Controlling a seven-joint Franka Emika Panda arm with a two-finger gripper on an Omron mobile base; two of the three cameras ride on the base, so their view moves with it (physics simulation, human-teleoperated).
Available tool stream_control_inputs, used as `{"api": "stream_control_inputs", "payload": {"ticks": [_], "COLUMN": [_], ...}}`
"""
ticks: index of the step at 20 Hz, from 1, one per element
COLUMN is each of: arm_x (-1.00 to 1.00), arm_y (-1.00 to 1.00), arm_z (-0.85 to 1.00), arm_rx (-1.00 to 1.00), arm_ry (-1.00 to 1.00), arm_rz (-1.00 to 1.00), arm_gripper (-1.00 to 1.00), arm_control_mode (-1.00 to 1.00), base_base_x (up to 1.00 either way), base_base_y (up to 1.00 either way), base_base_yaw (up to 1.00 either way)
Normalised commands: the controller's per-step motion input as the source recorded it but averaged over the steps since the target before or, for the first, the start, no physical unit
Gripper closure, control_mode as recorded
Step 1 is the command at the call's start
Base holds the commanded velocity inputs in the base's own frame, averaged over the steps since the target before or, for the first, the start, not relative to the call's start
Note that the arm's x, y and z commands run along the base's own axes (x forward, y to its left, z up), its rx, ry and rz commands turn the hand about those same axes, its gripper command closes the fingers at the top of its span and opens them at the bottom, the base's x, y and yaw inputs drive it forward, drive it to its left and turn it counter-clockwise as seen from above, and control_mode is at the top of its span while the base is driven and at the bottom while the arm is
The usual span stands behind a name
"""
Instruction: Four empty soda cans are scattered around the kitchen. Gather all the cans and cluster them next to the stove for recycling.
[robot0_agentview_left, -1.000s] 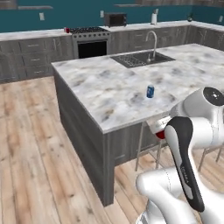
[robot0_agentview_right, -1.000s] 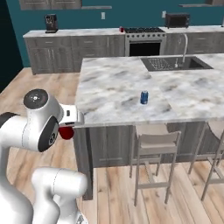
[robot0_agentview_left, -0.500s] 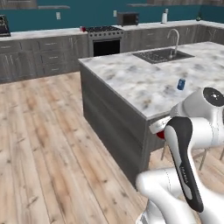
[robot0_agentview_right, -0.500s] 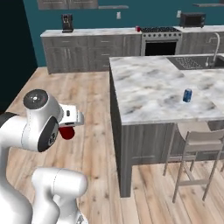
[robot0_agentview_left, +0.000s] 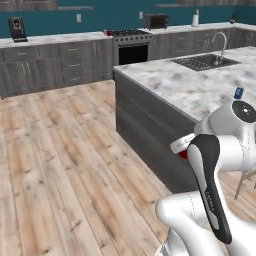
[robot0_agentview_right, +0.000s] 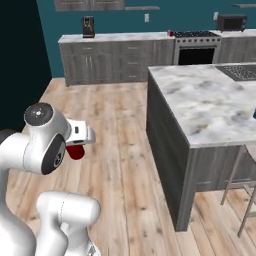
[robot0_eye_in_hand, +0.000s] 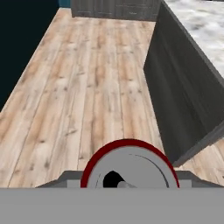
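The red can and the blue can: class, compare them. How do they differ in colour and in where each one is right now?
Colour: the red can has a red wall and silver top; the blue can is blue.
Place: the red can sits at the gripper, carried above the wooden floor; the blue can stands upright on the marble island counter, apart from the arm.
Shared: both are small cans.
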Motion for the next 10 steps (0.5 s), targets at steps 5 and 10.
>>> {"api": "stream_control_inputs", "payload": {"ticks": [5,10], "arm_x": [0.0,0.0], "arm_y": [0.0,0.0], "arm_z": [0.0,0.0], "arm_rx": [0.0,0.0], "arm_ry": [0.0,0.0], "arm_rz": [0.0,0.0], "arm_gripper": [1.0,1.0], "arm_control_mode": [1.0,1.0], "base_base_x": [0.87,0.98], "base_base_y": [0.84,0.79], "base_base_yaw": [-0.1,-0.07]}}
